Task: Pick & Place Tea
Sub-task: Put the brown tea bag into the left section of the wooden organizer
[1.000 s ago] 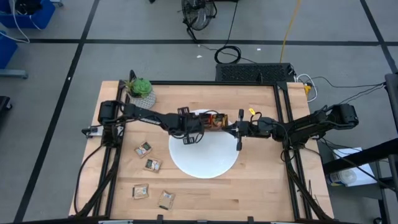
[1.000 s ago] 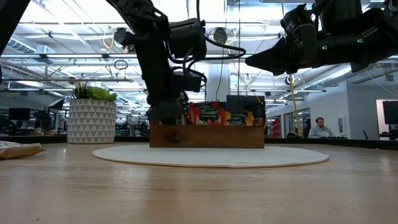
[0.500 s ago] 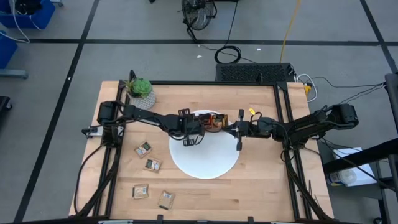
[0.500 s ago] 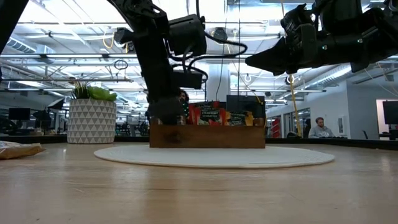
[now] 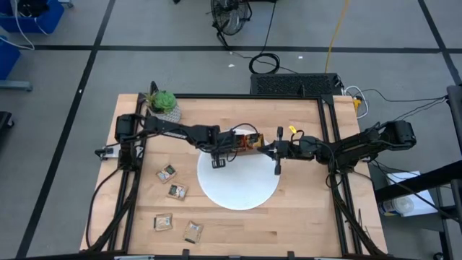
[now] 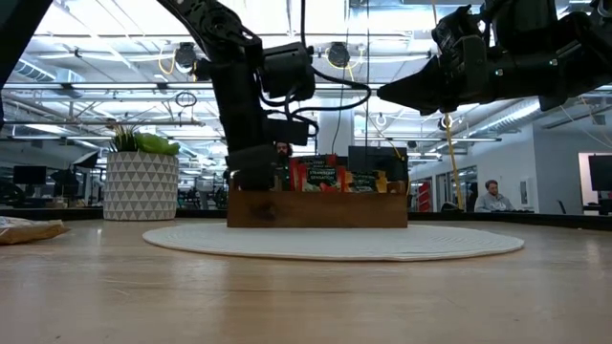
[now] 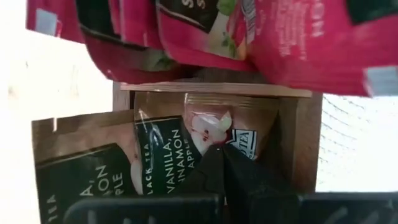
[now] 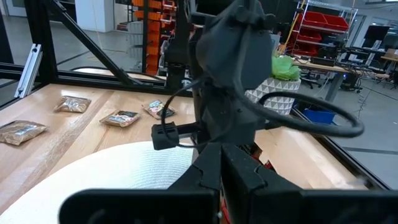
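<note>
Left hand (image 5: 232, 144) had pinched shut on a vanilla-cinnamon-apple sachet (image 7: 205, 134) in the wooden tray (image 6: 316, 208) at the plate's (image 5: 238, 189) twelve o'clock, with four sachets (image 5: 173, 191) already on the table (image 5: 303, 224) toward eight o'clock and most still unpicked.

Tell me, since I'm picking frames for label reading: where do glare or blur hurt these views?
Left wrist view: the white plate is blown out to bare white, and the red sachets up close are soft, while the beige sachet reads clearly. Low view: bright ceiling lights leave both arms as silhouettes, and the wooden tray stays dim.
</note>
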